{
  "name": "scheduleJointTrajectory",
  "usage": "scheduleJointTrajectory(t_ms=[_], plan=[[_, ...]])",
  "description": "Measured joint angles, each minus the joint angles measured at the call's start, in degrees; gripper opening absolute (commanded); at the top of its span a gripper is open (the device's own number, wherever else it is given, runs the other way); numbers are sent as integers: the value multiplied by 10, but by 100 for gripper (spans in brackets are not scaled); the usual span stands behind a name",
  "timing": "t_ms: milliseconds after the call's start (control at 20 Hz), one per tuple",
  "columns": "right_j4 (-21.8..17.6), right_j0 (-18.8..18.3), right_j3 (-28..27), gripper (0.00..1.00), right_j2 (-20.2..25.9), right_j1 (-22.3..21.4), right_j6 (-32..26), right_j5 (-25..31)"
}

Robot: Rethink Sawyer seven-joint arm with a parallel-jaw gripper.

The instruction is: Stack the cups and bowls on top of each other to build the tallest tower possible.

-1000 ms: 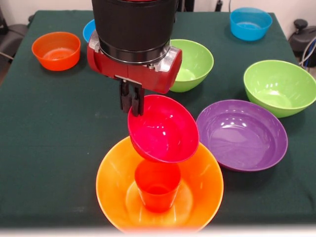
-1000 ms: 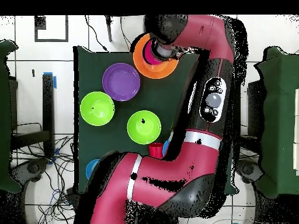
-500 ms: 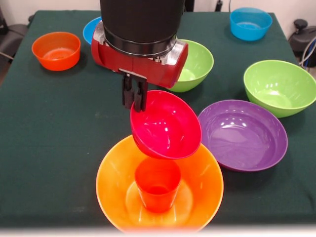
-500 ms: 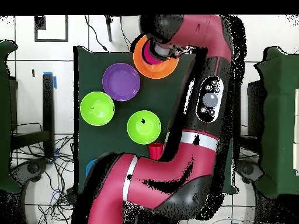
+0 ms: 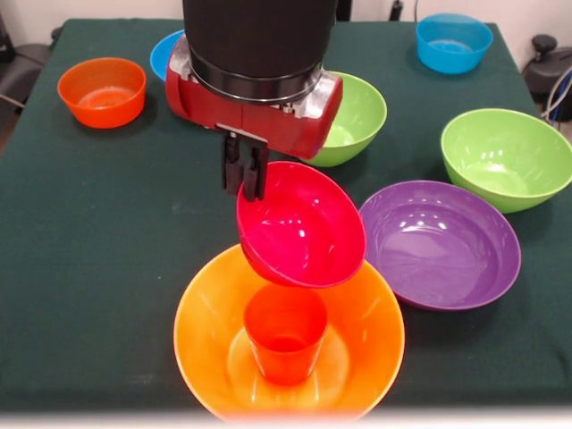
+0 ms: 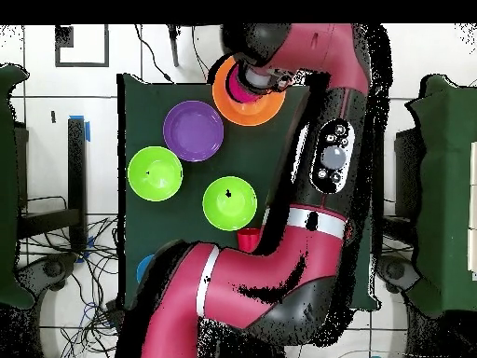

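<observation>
Below the gripper: the small crimson bowl (image 5: 300,225) hangs tilted, its mouth turned toward the camera in the front view, above the orange cup (image 5: 285,334).
Grip: the gripper (image 5: 244,170) is clamped on the crimson bowl's upper rim, its fingers (image 5: 234,165) close together on the rim's edge.
Cup: the orange cup stands upright in the middle of the big orange bowl (image 5: 207,340); the crimson bowl's underside is just above the cup's mouth, and I cannot tell whether they touch.
Base: the big orange bowl sits on the tabletop (image 5: 98,232) right under the gripper, at the near edge in the front view.
Beside the gripper: the wide purple bowl (image 5: 438,243) rests just beside the big orange bowl, at picture right in the front view.
Behind the gripper: one lime green bowl (image 5: 354,116) is partly covered by the red wrist (image 5: 268,116); the second lime green bowl (image 5: 507,157) lies farther to picture right.
Far from the gripper: a blue bowl (image 5: 453,41) sits at the far corner, another blue bowl (image 5: 163,54) peeks out behind the arm, and the small orange bowl (image 5: 102,91) is well apart at picture left.
Overhead: the arm (image 6: 321,168) reaches across to the big orange bowl (image 6: 263,104); a red cup (image 6: 247,240) shows beside the arm, just by a lime green bowl (image 6: 229,202).
</observation>
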Motion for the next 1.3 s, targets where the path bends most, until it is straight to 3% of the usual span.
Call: scheduleJointTrajectory(t_ms=[650, 1300], plan=[[25, 0, -57, 0, -35, 49, 0, 23], [107, -4, -112, 0, -98, 100, 0, 28]])
